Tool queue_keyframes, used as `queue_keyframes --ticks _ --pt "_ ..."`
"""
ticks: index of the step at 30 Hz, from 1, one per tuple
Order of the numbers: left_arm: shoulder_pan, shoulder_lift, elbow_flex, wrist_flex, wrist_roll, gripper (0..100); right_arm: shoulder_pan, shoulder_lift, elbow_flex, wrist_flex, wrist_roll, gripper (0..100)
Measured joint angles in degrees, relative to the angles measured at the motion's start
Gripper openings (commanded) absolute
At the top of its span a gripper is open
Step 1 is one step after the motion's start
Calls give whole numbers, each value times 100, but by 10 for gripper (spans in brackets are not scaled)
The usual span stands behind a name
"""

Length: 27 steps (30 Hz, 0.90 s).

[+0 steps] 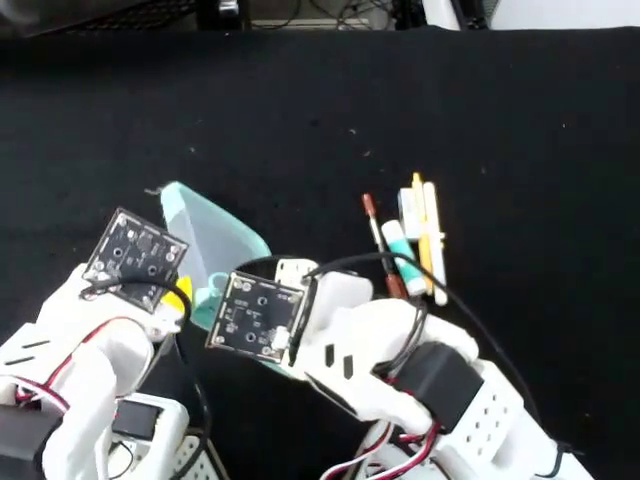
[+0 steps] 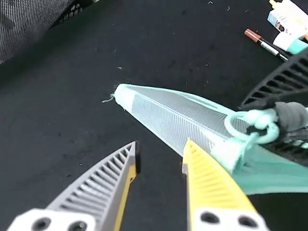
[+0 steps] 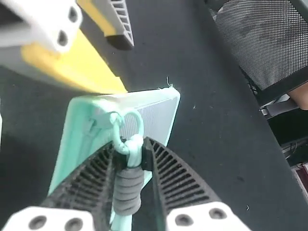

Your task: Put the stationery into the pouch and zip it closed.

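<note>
The soft, floppy pouch [image 1: 215, 235] is laid on the counter [image 1: 300, 120]. Its zip cord [image 3: 126, 190] is pinched by the right tool [image 3: 130, 143]. The left tool [image 2: 161, 144] is held open and empty; the pouch's edge should be gripped.

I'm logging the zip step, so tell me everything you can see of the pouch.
The pouch is a mint-green case with pale mesh sides and solid green trim, seemingly soft fabric. It lies on the black tablecloth. Its zip pull, a mint cord loop with a grey ribbed tab, is pinched in the right gripper. The left gripper, open, has its yellow finger against the pouch's edge near the zip end.
</note>
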Motion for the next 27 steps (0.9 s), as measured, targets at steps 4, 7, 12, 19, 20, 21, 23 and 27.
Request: queue_keyframes --ticks 4,7,12,19,20,21,23,27 --pt "0 -9 -475 299 0 173 0 0 -9 0 0 12" --pt "0 -9 -536 316 0 173 0 0 -9 0 0 12" --pt "281 -9 -545 316 18 177 0 0 -9 0 0 12" --pt "1108 -9 -668 316 571 177 0 0 -9 0 0 12" --pt "1143 -9 -668 316 589 177 0 0 -9 0 0 12" --pt "1152 -9 -668 316 598 177 0 0 -9 0 0 12" --pt "1178 -9 -589 316 598 177 0 0 -9 0 0 12" --pt "1196 -9 -484 299 598 175 18 0 -9 9 0 12"
